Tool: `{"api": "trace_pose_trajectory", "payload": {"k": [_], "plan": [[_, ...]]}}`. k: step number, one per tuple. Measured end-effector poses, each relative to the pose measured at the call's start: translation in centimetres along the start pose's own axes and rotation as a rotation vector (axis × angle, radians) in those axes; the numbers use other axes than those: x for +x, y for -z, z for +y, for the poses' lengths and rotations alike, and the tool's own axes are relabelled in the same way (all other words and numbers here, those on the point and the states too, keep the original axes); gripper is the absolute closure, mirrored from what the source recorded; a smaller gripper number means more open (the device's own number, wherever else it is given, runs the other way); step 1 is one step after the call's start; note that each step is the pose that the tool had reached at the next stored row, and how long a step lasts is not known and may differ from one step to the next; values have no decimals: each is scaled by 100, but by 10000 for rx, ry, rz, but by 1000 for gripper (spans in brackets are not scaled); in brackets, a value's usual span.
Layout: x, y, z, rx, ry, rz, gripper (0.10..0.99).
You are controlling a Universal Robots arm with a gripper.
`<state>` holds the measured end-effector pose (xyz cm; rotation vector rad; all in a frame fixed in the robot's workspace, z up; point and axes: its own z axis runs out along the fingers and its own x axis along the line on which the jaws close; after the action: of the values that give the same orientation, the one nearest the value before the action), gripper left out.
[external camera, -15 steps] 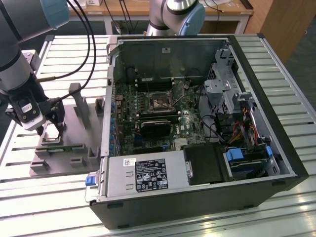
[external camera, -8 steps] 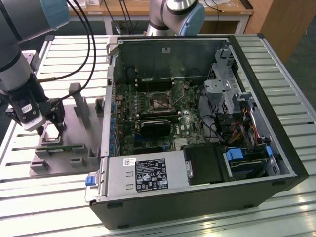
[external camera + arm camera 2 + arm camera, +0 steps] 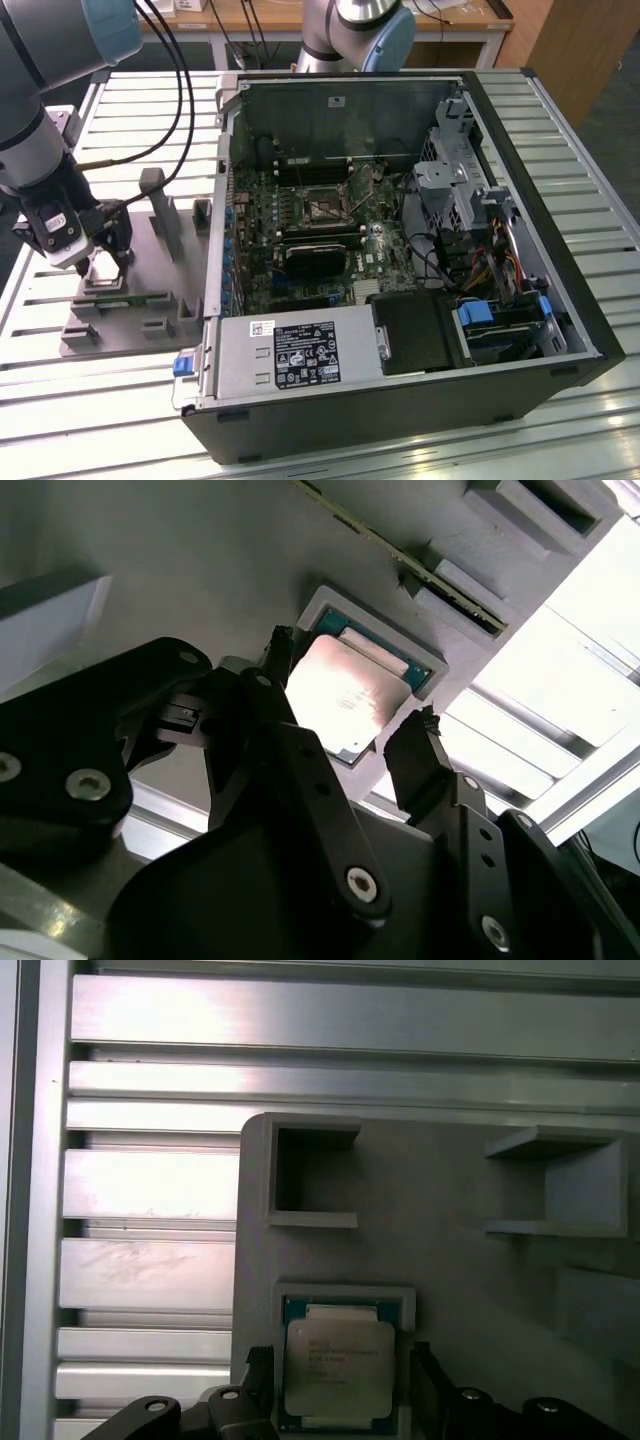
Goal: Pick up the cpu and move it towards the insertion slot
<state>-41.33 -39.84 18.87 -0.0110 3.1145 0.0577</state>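
One cpu (image 3: 338,1370) sits flat in its square pocket on the gray holder (image 3: 480,1290) — not lifted yet. Gripper (image 3: 350,685) hangs right over it, fingers (image 3: 415,745) apart, one each side of the chip — can't tell if they touch. Insertion slot (image 3: 322,208) is well apart, inside the open computer case (image 3: 400,400).

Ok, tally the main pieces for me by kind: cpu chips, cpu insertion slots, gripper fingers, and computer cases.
cpu: 1
insertion slot: 1
gripper fingers, one each side of the cpu: 2
computer case: 1
Total: 5
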Motion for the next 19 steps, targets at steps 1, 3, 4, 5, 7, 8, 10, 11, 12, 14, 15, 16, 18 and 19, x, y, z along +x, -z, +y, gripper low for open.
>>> {"api": "trace_pose_trajectory", "payload": {"k": [1,3,4,5,7,8,10,11,12,14,15,16,18,19], "plan": [[1,-7,1,0,-1,0,439],[7,-15,4,1,-3,1,439],[10,-18,5,1,-3,1,439],[14,-20,7,0,-4,0,439],[17,-27,9,0,-6,0,439],[18,-33,11,0,-7,0,439],[18,-46,14,0,-8,0,439],[19,-49,16,1,-9,1,439],[19,-51,18,1,-12,1,439],[19,-53,25,1,-25,-1,439],[19,-54,29,1,-35,-1,439],[19,-56,31,1,-51,-2,439],[19,-56,31,4,-112,-2,439],[19,-56,32,5,-122,-2,439]]}}
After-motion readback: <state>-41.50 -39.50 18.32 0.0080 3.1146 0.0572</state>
